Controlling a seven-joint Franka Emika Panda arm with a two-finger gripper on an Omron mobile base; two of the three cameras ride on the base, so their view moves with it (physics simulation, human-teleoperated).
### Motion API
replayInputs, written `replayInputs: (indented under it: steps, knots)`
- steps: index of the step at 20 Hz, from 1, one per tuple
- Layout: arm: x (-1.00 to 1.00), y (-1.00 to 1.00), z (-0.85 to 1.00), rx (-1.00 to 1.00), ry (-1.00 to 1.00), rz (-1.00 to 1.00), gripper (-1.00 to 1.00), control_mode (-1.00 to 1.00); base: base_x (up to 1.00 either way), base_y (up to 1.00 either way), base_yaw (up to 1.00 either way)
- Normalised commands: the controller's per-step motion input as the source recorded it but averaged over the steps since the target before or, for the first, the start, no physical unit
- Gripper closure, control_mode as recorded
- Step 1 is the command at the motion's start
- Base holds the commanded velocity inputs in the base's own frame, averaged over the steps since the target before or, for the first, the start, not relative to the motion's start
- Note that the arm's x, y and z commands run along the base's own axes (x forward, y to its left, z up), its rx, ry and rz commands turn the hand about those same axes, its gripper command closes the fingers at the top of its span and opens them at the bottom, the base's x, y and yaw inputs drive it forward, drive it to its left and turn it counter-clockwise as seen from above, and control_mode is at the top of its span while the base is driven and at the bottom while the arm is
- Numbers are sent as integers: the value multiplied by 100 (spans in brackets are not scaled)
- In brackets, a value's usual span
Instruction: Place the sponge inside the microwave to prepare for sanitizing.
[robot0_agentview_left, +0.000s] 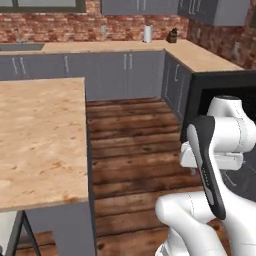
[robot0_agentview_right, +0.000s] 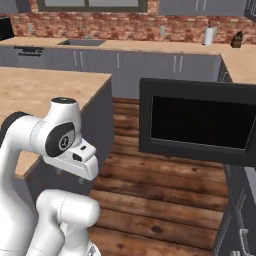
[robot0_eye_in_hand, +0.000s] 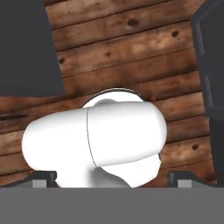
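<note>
Microwave door (robot0_agentview_right: 200, 122) is hanging open in the right base view: dark grey frame around a black window, swung out over the wood floor (robot0_agentview_right: 150, 190), sitting right of the arm and well apart from it. In the left base view the same dark door (robot0_agentview_left: 220, 95) is standing at the right edge, partly behind the arm's white links. Interior can't be seen from these angles. Can't make out the sponge anywhere in these frames.

Arm is folded up tight over its base, upper links bunched, wrist section (robot0_agentview_right: 75, 155) sitting low in front of the island counter (robot0_agentview_right: 45, 95). Hand is pointing down: hand view is looking at floor planks, with dark cabinet fronts (robot0_eye_in_hand: 26, 48) at upper left and right edges.

Gripper (robot0_eye_in_hand: 113, 179): two dark fingertips (robot0_eye_in_hand: 43, 178) are showing at the bottom of the hand view, spread wide apart, nothing between them but robot body behind; reading as open and empty.

Back counter is carrying a paper towel roll (robot0_agentview_left: 147, 34) and a sink (robot0_agentview_right: 82, 42) under the brick wall.
</note>
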Motion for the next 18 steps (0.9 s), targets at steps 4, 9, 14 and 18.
replayInputs:
  steps: [4,9,14,18]
  knots:
    - [0,0,0,0,0,0,-100,100,3,7,33]
    - [0,0,0,0,0,0,-100,100,26,24,3]
    - [0,0,0,0,0,0,-100,100,73,49,-2]
    - [0,0,0,0,0,0,-100,100,84,52,-7]
